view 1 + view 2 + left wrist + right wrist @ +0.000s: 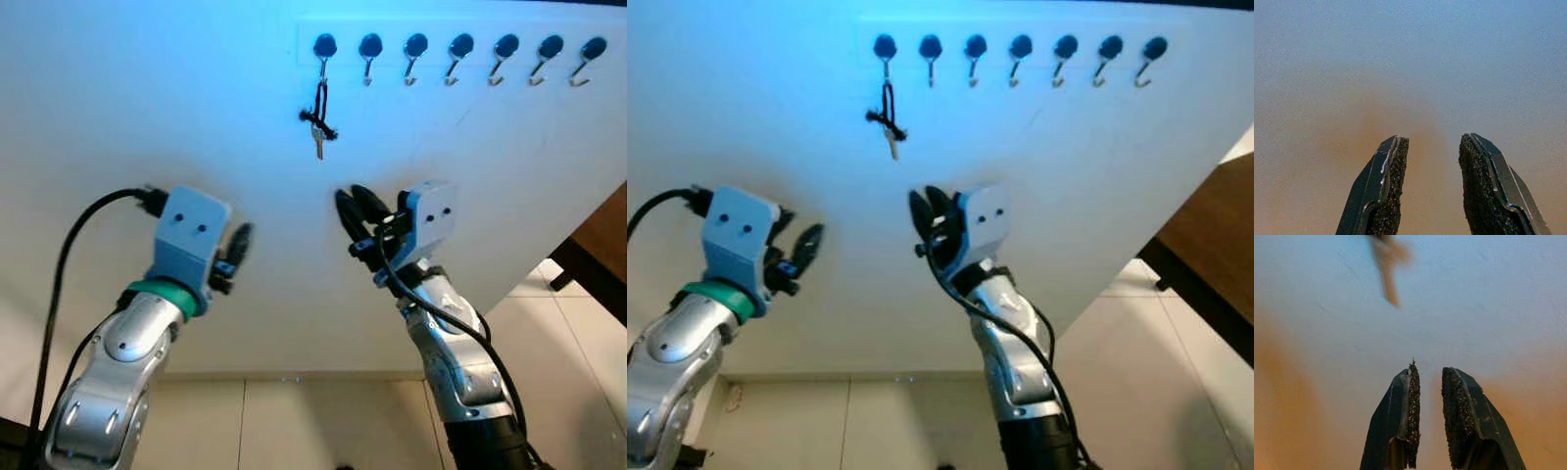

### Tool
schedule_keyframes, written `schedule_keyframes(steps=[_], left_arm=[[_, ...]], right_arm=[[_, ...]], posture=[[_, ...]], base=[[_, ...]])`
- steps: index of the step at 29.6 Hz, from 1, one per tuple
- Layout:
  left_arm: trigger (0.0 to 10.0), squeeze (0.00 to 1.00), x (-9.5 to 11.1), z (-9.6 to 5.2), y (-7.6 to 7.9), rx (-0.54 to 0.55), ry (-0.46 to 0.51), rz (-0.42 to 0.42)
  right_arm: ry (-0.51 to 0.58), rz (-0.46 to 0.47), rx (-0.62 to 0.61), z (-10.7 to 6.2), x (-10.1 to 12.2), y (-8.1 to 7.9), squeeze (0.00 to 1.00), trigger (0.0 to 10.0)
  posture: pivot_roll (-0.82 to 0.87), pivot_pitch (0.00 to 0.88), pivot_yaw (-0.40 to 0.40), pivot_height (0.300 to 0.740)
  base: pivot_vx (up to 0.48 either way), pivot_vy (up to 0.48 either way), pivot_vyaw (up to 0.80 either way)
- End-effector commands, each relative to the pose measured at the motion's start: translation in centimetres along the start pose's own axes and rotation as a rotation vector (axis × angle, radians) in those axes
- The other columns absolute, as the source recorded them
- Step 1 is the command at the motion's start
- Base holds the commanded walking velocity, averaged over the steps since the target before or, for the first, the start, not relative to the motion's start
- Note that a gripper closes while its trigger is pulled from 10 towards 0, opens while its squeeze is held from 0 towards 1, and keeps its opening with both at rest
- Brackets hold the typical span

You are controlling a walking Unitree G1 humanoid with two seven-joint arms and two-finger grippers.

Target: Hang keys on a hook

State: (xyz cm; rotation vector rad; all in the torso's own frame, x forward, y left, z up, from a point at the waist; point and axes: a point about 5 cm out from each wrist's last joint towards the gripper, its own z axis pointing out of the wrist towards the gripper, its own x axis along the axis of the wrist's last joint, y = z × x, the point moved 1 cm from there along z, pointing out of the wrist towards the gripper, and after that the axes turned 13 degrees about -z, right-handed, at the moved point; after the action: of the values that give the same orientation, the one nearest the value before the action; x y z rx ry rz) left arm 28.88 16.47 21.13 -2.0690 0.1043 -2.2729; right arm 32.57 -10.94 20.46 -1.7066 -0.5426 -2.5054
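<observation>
**Keys on the end hook: risks while the arms clear away**

The keys (318,125) hang from the hook (323,51) at the left end of the hook rail (453,51) on the wall (147,98); judged from this, the hanging step is done.

The right gripper (355,217) sits just below the keys, jaws narrowly parted and holding nothing. The left gripper (235,253) is well off to the left, jaws wider apart and empty.

Risks:
- An upward move of the right gripper could strike the keys and lift the loop off the hook.
- Either gripper could scrape the wall, which stands close ahead.

The right wrist view shows the blurred key tip ahead of the fingertips (1411,396). The eye views show the rail and loop.
</observation>
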Motion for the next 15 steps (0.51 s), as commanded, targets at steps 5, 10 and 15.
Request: schedule_keyframes(steps=[5, 10, 15], left_arm=[[10.0, 0.00, -0.7, -0.3, -1.7, 0.134, -0.002, 0.031], [10.0, 0.00, -1.2, -0.5, -1.9, 0.127, -0.023, 0.017], [10.0, 0.00, -1.6, -0.6, -1.9, 0.124, -0.031, -0.019]], right_arm=[[-0.025, -0.024, -0.083, -1.4, -0.3, 0.7, 0.00, 10.0], [-0.036, -0.040, -0.054, -2.1, -0.2, 0.3, 0.00, 10.0], [-0.036, -0.058, -0.055, -1.8, -0.3, 0.3, 0.00, 10.0]], posture=[[-0.04, 0.105, 0.088, 0.740], [-0.04, 0.108, 0.086, 0.740], [-0.03, 0.106, 0.073, 0.740]], base=[[0.000, 0.000, 0.00], [-0.156, 0.000, 0.00], [-0.313, 0.000, 0.00]])
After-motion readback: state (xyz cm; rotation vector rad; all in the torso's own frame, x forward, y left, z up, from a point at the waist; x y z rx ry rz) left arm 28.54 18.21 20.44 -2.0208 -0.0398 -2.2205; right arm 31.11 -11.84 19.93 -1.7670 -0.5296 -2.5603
